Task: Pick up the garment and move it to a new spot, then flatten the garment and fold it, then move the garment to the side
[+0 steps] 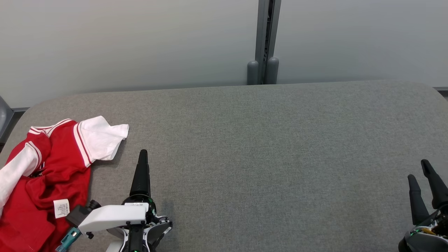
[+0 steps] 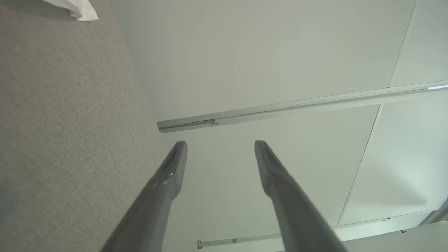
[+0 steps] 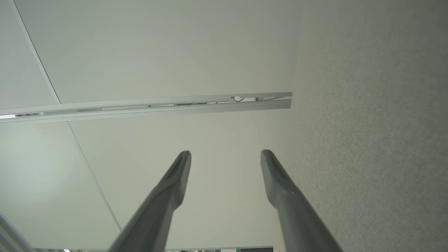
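Hovering near the crumpled red-and-white cloth garment (image 1: 52,168), the left gripper (image 1: 142,155) — fingers wide, empty — looks poised for the pickup.

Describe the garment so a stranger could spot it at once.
Start at the grey fabric-covered table and go to its near left corner, left of the left gripper. The garment lies crumpled there: a red shirt with white sleeves, striped trim and a white care label.

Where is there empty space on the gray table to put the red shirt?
The whole middle and right of the table is bare, from the left jaws across to the right jaws and up to the back edge by the wall. The near left corner is crowded: the crumpled shirt lies there.
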### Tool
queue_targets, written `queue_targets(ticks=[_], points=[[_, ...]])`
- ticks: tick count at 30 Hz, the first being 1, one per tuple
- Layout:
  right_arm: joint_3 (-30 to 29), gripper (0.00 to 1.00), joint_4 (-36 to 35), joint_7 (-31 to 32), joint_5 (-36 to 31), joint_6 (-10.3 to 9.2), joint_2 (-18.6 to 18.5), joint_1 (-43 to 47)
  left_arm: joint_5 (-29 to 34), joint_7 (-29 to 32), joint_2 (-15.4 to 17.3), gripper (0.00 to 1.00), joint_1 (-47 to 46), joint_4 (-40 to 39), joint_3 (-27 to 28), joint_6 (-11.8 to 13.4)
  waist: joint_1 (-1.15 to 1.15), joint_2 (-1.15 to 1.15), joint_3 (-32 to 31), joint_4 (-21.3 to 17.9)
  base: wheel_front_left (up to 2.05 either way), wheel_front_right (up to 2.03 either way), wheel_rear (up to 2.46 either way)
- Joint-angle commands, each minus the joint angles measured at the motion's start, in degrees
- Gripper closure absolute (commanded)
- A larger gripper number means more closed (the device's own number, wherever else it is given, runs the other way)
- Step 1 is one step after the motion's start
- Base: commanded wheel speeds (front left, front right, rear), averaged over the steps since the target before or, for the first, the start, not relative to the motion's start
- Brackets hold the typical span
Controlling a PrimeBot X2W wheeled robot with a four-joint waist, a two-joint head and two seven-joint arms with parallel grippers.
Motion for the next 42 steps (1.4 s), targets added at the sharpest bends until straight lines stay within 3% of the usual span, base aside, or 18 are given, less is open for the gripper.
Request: queue_targets(ticks=[1,18,25,37,42], points=[[0.37,0.0,-1.46,-0.77,-1.66,0.13,-0.48,-1.15,1.43,0.06,0.08,0.0,-0.57,-1.36,0.76,-0.46,0.0,0.0,0.02,0.03,0.0,0.0,0.0],[6.67,0.0,-4.81,-5.41,-18.95,0.19,1.31,-1.88,18.81,0.1,0.14,0.0,0.3,-3.1,4.3,-1.01,0.0,0.0,0.19,0.19,0.0,0.0,0.0],[8.31,0.0,-6.06,-6.83,-30.49,0.22,1.07,-2.32,27.04,0.11,0.15,0.0,0.88,-2.44,6.12,-1.05,0.0,0.0,0.08,0.21,0.0,0.0,0.0],[9.15,0.0,-5.09,-9.13,-48.77,0.26,2.28,-1.55,50.79,0.13,0.19,0.0,1.76,-4.74,7.03,1.68,0.0,0.0,-0.09,0.66,0.0,0.0,0.0],[9.86,0.0,-4.29,-9.82,-55.41,0.27,2.43,-2.0,56.58,0.12,0.2,0.0,2.32,-4.16,6.74,2.97,0.0,0.0,0.01,0.81,0.0,0.0,0.0]])
